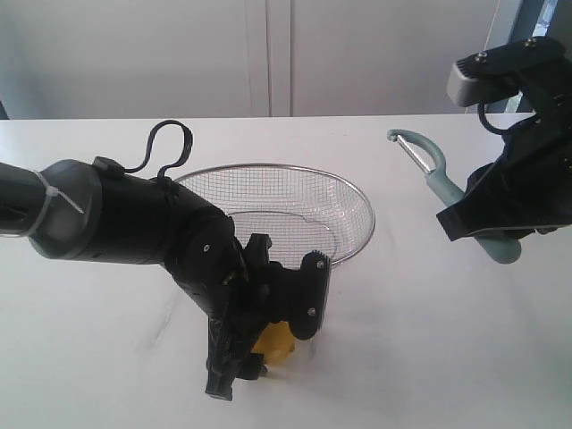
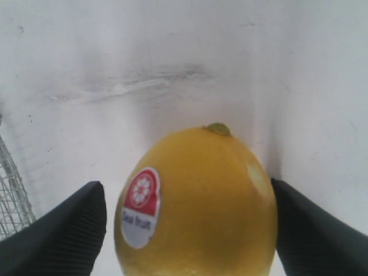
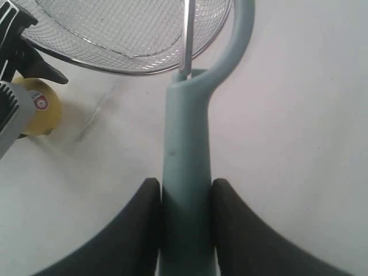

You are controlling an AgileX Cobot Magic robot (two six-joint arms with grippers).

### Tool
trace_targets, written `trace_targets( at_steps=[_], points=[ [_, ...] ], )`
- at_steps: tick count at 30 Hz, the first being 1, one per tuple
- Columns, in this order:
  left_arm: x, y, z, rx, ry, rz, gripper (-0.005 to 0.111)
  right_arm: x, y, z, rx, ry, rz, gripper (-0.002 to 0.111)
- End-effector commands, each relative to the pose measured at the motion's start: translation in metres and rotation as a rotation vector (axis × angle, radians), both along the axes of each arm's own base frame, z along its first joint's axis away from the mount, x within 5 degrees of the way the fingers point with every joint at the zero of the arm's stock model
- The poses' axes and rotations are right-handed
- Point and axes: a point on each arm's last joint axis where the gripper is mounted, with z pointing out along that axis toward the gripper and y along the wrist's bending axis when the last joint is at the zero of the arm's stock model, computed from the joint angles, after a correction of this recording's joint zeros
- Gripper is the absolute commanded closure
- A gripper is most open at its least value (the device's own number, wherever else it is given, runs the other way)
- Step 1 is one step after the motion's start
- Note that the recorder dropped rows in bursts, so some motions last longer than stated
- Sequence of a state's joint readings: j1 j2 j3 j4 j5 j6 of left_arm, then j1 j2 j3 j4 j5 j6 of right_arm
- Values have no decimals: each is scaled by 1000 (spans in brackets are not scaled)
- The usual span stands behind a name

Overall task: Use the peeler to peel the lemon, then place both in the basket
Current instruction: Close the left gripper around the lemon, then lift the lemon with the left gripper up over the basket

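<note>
The yellow lemon [image 2: 201, 201], with its red-and-white sticker facing the camera, sits on the white table just in front of the basket [image 1: 361, 195]. My left gripper [image 1: 259, 357] is lowered over it and stands open, one black finger on each side. A sliver of table shows between one finger [image 2: 69, 230] and the peel. In the exterior view the left arm hides most of the lemon [image 1: 275, 344]. My right gripper [image 3: 185, 190] is shut on the handle of the teal peeler [image 3: 187, 132]. It holds the peeler [image 1: 420, 161] in the air to the right of the basket, hooked head pointing at it.
The wire-mesh basket [image 3: 132, 72] has nothing in it and stands mid-table, its rim close to the left gripper. A corner of its mesh [image 2: 11, 195] shows in the left wrist view. A pale wall runs behind the table's far edge.
</note>
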State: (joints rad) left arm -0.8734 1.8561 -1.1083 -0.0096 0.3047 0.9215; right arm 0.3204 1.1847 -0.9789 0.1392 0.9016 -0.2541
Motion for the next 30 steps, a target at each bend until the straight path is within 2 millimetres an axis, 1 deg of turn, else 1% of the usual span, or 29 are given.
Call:
trace_targets(
  at_steps=[1, 4, 9, 11, 12, 17, 19, 25, 28, 30],
  points=[
    [0, 0, -2, 6, 23, 17, 36, -1, -1, 1, 4, -12, 1, 108],
    [-2, 2, -3, 23, 39, 16, 52, -1, -1, 1, 4, -12, 1, 108],
    [-5, 5, -4, 66, 79, 12, 89, -1, -2, 1, 1, -4, 2, 108],
    [-6, 6, -2, 73, 86, 11, 101, -1, -2, 1, 1, -4, 2, 108],
    [-7, 7, -1, 72, 85, 12, 105, -1, -2, 1, 1, -4, 2, 108],
    [-8, 8, 14, 26, 70, 48, 107, -1, -2, 1, 2, -3, 3, 108],
    [-9, 9, 24, -3, 63, 78, 107, -1, -1, 1, 4, -3, 2, 108],
    [-17, 15, 66, -125, 37, 151, 107, -1, -1, 1, 6, -3, 2, 108],
    [-24, 22, 85, -173, 38, 165, 107, -1, -1, 1, 6, -5, 2, 108],
    [-28, 28, 97, -217, 2, 159, 107, -1, -1, 1, 6, -5, 2, 108]
  ],
)
